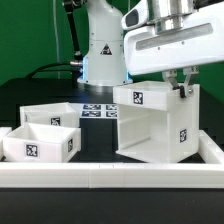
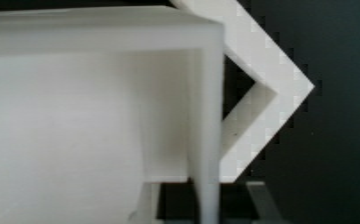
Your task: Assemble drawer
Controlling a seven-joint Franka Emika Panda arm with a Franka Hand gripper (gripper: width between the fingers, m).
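The tall white cube-like drawer housing (image 1: 150, 125) stands upright on the table, open side toward the exterior view's left, with square tags on its top and side. My gripper (image 1: 183, 88) reaches down onto its upper right wall. In the wrist view the housing (image 2: 88, 120) fills the picture, and its thin wall runs straight between my gripper's (image 2: 209, 205) dark fingers (image 2: 177, 203), which lie against it on both sides. Two shallow white trays sit at the exterior view's left, one in front (image 1: 40, 142) and one behind it (image 1: 52, 113), both apart from the housing.
The marker board (image 1: 97, 110) lies flat behind the trays, beside the housing. A long low white rail (image 1: 110, 176) runs along the front, with a short arm up the exterior view's right side (image 1: 212, 150). The robot's base (image 1: 100, 45) stands at the back.
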